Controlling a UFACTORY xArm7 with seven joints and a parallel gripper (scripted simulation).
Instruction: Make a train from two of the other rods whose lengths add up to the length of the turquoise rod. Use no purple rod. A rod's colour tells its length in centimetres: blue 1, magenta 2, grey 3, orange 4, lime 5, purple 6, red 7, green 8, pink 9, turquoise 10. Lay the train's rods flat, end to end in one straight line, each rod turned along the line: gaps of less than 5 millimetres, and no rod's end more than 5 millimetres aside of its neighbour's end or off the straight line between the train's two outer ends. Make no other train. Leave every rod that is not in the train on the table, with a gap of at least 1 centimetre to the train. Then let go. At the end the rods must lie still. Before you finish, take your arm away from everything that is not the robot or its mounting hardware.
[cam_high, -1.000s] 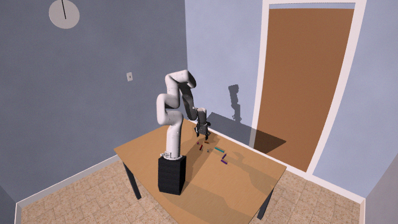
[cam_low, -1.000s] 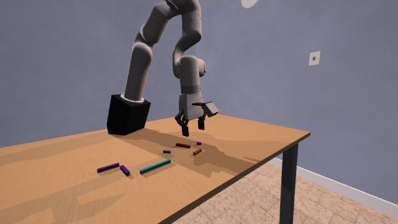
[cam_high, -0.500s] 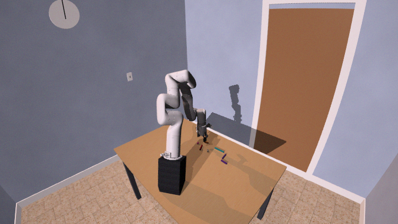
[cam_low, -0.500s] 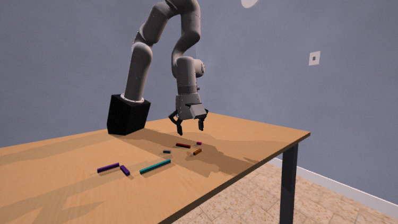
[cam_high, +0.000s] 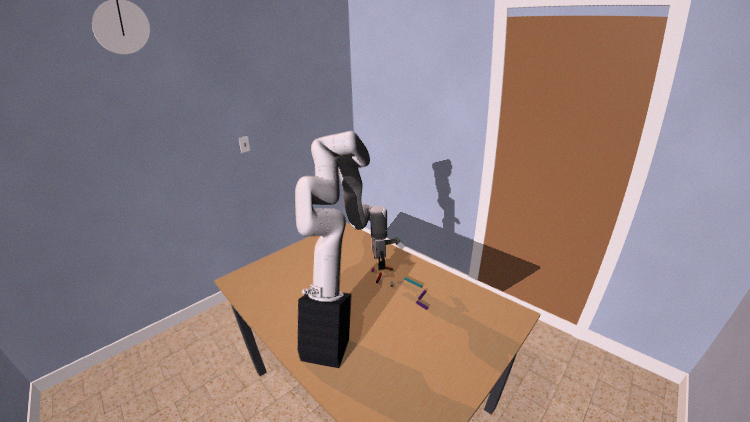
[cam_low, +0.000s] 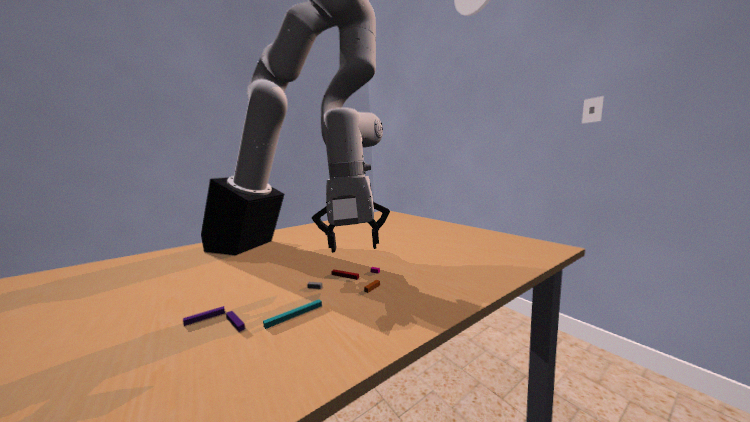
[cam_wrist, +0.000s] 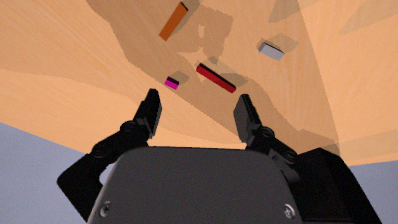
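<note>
My gripper (cam_high: 381, 260) (cam_low: 353, 245) (cam_wrist: 198, 101) is open and empty, hanging a little above the wooden table (cam_low: 472, 251) (cam_high: 445, 356). Just in front of and below it lies the red rod (cam_low: 345, 273) (cam_wrist: 215, 78) (cam_high: 378, 277). The short magenta rod (cam_low: 375, 269) (cam_wrist: 172, 82) lies beside the red rod. The orange rod (cam_low: 371, 286) (cam_wrist: 173, 21) and the grey rod (cam_low: 314, 285) (cam_wrist: 271, 51) lie a little further out. The long turquoise rod (cam_low: 292, 313) (cam_high: 413, 282) lies apart from them, toward the table's middle.
Two purple rods, both the same length, lie close together beyond the turquoise rod. The arm's black base (cam_low: 238, 215) (cam_high: 324, 328) stands at the table's edge. The table's edge runs close past the orange rod.
</note>
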